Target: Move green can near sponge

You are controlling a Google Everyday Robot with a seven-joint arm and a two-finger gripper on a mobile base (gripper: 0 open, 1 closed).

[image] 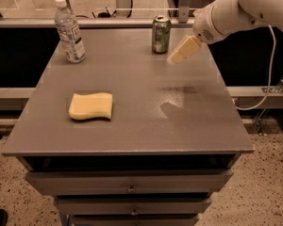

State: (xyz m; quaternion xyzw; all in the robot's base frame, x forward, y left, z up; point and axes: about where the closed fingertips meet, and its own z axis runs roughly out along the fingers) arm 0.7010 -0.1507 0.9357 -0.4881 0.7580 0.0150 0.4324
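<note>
Pincer point(176, 57) hovered just right of green can point(161, 34), likely lining up a grasp | grip state: could not tell | sponge point(91, 106) well apart.

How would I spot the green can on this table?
On the grey table, follow the far edge to just right of the middle. The green can stands upright there, the robot's gripper hovering just to its right. It is short green metal with a silver top, unlike the taller clear water bottle at far left.
</note>
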